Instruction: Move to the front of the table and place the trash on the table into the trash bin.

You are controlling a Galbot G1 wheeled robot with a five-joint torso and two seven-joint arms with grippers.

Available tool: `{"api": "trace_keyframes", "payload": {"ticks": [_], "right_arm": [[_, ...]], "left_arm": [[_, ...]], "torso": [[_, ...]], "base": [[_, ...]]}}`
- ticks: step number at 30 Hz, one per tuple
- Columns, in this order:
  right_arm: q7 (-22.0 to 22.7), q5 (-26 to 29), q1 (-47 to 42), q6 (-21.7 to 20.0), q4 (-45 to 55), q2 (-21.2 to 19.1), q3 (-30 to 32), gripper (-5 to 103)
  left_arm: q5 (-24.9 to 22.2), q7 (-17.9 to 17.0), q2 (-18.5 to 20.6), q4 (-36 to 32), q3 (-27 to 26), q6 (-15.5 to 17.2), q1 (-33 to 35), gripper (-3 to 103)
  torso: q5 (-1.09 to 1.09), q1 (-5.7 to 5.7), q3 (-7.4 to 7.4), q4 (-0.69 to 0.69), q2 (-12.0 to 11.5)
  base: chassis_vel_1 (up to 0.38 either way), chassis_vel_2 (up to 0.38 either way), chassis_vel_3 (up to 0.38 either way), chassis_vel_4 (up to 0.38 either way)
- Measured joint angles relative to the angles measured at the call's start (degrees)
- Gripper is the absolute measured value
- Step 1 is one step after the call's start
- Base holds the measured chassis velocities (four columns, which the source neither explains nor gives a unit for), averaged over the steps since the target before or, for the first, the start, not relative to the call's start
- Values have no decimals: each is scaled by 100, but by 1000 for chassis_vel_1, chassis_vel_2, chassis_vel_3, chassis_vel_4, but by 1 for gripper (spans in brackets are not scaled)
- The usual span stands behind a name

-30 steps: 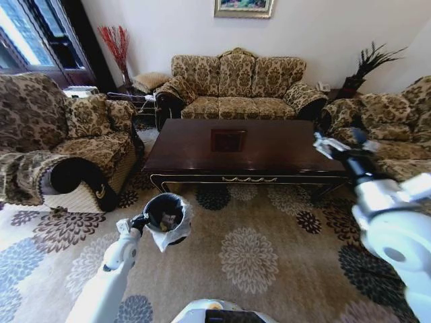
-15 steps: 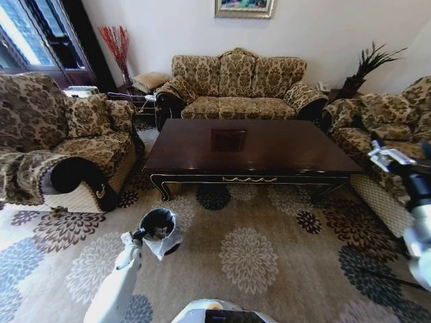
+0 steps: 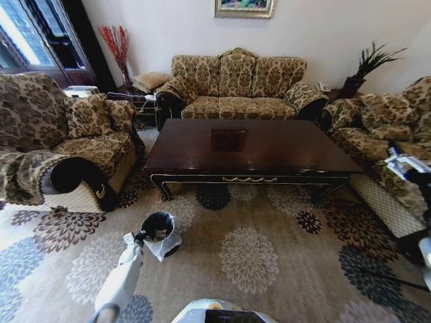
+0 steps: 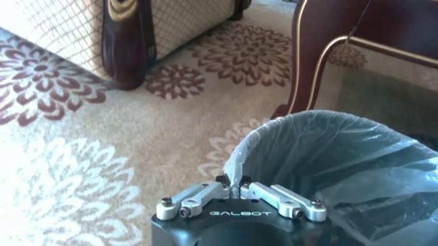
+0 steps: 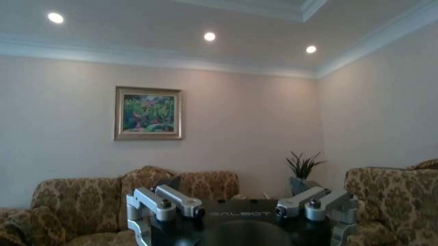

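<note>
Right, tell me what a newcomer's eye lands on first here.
The big dark table in the middle of the sofas, its glossy top bare. Next the trash bin on the carpet in front of it, the left gripper shut on its bag-lined rim. The right gripper is raised, open, facing the wall.

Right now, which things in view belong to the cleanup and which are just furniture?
Job:
- table, dark glossy top
- trash bin, on the carpet
- left gripper, fingers shut on the bin's bag rim
- right gripper, fingers open, raised at the right

Just there:
- three patterned sofas
- framed painting
- floral carpet
</note>
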Motion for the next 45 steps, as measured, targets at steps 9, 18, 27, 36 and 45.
{"api": "trace_keyframes", "payload": {"ticks": [9,18,27,36,45], "right_arm": [[-24,8,-23,69,-4,44,58,100],[-182,43,61,115,-5,77,217,100],[-200,86,471,62,-5,-129,15,100],[-203,36,812,-92,-6,-133,-416,100],[-298,-230,890,-711,-6,70,-745,100]], "left_arm": [[-4,-5,-162,601,-23,34,-395,3],[73,26,-303,654,-120,76,-397,12],[281,113,-331,-75,-155,-70,15,44],[58,-42,-123,-1830,-282,119,758,78],[231,-81,-66,-4141,-686,212,1583,99]], "torso": [[0,0,0,0,0],[3,0,0,0,0],[0,0,0,2,0],[2,0,0,2,0],[-2,0,0,3,0]], "base": [[0,0,0,0],[0,0,0,0],[0,0,0,0],[0,0,0,0],[0,0,0,0]]}}
